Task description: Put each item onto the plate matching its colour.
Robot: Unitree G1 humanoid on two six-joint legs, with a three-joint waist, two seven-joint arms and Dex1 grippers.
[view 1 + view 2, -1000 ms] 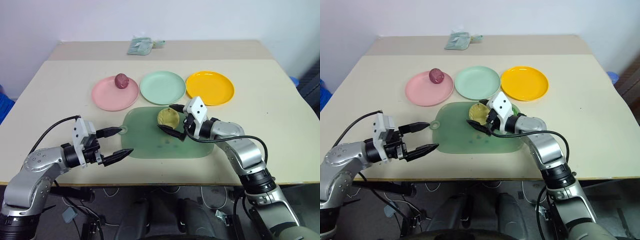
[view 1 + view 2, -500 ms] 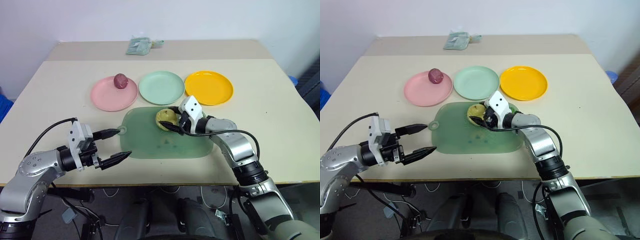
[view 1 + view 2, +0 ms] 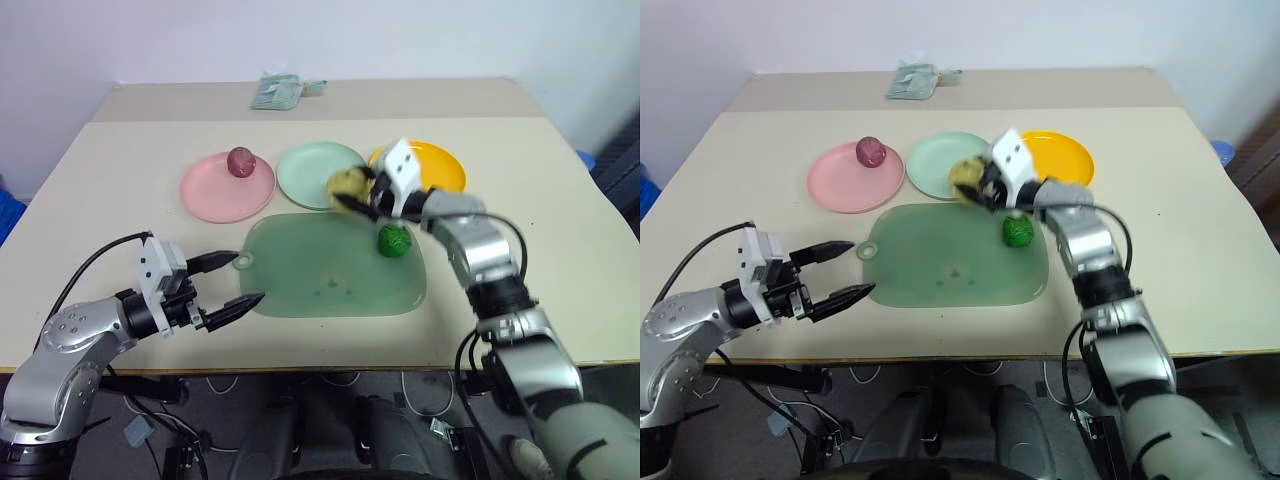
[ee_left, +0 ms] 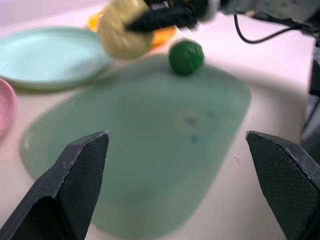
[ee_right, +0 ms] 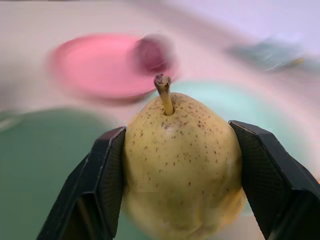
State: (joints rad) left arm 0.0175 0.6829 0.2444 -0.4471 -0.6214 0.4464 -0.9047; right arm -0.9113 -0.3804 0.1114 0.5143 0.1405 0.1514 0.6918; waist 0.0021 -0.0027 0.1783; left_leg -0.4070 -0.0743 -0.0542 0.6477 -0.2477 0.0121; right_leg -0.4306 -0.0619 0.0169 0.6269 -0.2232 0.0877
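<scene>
Clearly the right gripper (image 3: 978, 186) is closed on the pear (image 5: 182, 165) across its wide belly, stem up, lifted over the near edge of the mint plate (image 3: 318, 173). It looks light, smooth and hard, so it may slip if squeezed off-centre. The left gripper (image 3: 232, 281) stands wide open and empty near the board (image 3: 320, 275). The green piece (image 3: 394, 240) lies on the board, the maroon one (image 3: 241, 160) on the pink plate (image 3: 215, 195). The arm partly covers the yellow plate (image 3: 445, 165).
</scene>
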